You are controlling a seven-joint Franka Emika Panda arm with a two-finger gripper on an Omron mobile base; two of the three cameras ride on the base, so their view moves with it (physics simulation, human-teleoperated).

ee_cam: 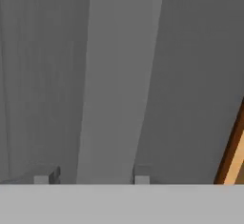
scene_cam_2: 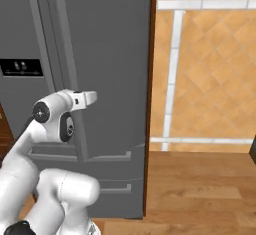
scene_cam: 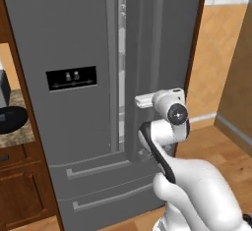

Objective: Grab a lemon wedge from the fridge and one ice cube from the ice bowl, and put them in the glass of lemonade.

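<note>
Item one: the tall grey steel French-door fridge (scene_cam: 74,38), which stands straight ahead of you and takes up most of both base views. Its two doors have a narrow gap between them, the right one slightly ajar. Each carries a long vertical handle. The black dispenser panel (scene_cam: 71,78) sits on the left door, and two bottom drawers (scene_cam: 98,186) with horizontal pulls lie below.

Item two: the right door's long grey vertical handle (ee_cam: 116,75). In the hand view you see it as a pale bar running from top to bottom, directly between the two pale grey fingertips (ee_cam: 47,176).

Item three: the white arm's two-finger gripper (ee_cam: 95,179). One fingertip stands on each side of the handle bar, close against it, so the jaws are drawn in around the handle. You cannot tell from the frames whether the pads actually press on it. In the left base view the hand (scene_cam: 147,100) reaches up to the right door's handle at about mid height.

Item four: a wide shallow black bowl (scene_cam: 11,118), far left on a speckled counter (scene_cam: 19,135), well apart from the hand.

Item five: an orange tiled wall (scene_cam_2: 210,64) to the right of the fridge, above a wooden floor (scene_cam_2: 200,189).
</note>
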